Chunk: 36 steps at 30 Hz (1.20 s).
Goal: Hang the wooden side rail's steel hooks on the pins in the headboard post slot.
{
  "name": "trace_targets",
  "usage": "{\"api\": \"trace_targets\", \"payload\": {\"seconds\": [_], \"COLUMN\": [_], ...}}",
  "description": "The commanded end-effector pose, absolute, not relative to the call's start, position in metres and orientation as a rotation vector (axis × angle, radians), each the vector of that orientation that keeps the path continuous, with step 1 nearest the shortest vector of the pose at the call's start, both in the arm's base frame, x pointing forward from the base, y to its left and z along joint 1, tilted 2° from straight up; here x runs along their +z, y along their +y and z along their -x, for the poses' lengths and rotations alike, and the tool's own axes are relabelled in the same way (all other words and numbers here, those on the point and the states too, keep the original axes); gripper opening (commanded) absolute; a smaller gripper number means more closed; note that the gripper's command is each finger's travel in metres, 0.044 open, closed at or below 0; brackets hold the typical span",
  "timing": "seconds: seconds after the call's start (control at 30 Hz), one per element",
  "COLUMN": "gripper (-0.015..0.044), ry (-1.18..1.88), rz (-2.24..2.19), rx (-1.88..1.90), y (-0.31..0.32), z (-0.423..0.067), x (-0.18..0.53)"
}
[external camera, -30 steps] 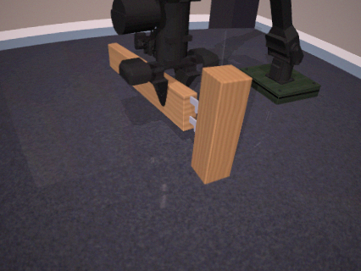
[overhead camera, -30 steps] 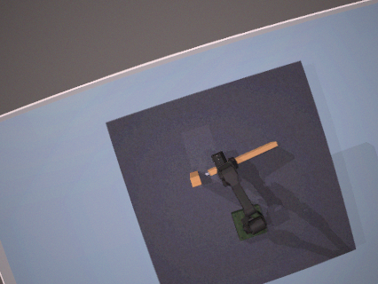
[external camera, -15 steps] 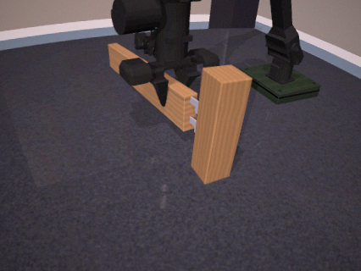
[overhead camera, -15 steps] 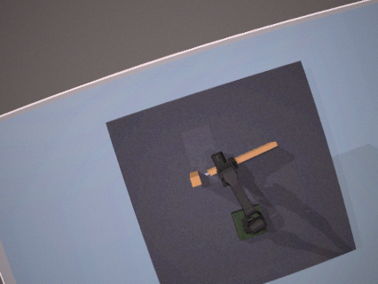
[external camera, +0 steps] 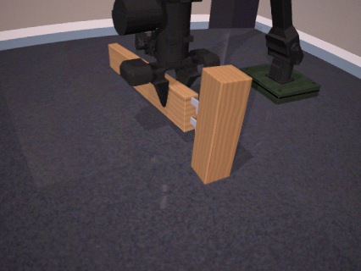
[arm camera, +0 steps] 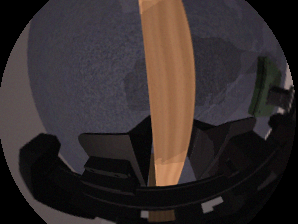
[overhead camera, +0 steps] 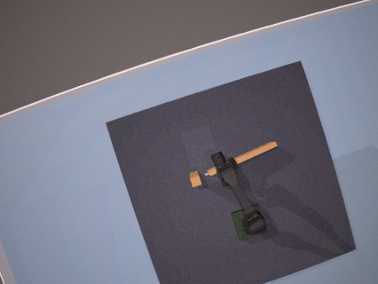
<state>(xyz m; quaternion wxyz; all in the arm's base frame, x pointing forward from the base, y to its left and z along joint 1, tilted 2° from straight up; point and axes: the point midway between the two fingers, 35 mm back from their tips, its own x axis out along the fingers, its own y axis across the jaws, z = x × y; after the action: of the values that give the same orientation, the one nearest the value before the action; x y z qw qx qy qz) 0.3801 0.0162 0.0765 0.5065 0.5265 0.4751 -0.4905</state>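
The wooden side rail [overhead camera: 255,153] [external camera: 175,103] [arm camera: 165,76] is a long light-wood bar. My gripper [overhead camera: 220,168] [external camera: 174,91] [arm camera: 162,117] is shut on the rail near its hook end and holds that end raised. Two steel hooks [external camera: 193,112] [overhead camera: 207,174] stick out of the rail's end and stop just short of the headboard post [external camera: 220,123] [overhead camera: 194,179], an upright wooden block. The post's slot and pins are hidden behind the post. The rail's far end [external camera: 115,52] [overhead camera: 271,145] lies low at the dark mat.
The arm's green base plate [overhead camera: 240,224] [external camera: 281,86] [arm camera: 266,90] stands on the dark mat [overhead camera: 177,222] [external camera: 85,190], to the right of the post. A light blue floor [overhead camera: 53,200] surrounds the mat.
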Motion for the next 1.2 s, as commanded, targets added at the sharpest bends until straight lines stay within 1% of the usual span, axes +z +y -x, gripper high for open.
{"api": "trace_targets", "payload": {"seconds": [0.0,1.17], "gripper": [0.0,0.0], "ry": [1.14,1.14], "rz": [-1.277,-1.278], "rx": [-1.175,-1.175], "y": [0.0181,0.0214], "z": [-0.3812,-0.3821], "x": [0.0801,0.0799]}}
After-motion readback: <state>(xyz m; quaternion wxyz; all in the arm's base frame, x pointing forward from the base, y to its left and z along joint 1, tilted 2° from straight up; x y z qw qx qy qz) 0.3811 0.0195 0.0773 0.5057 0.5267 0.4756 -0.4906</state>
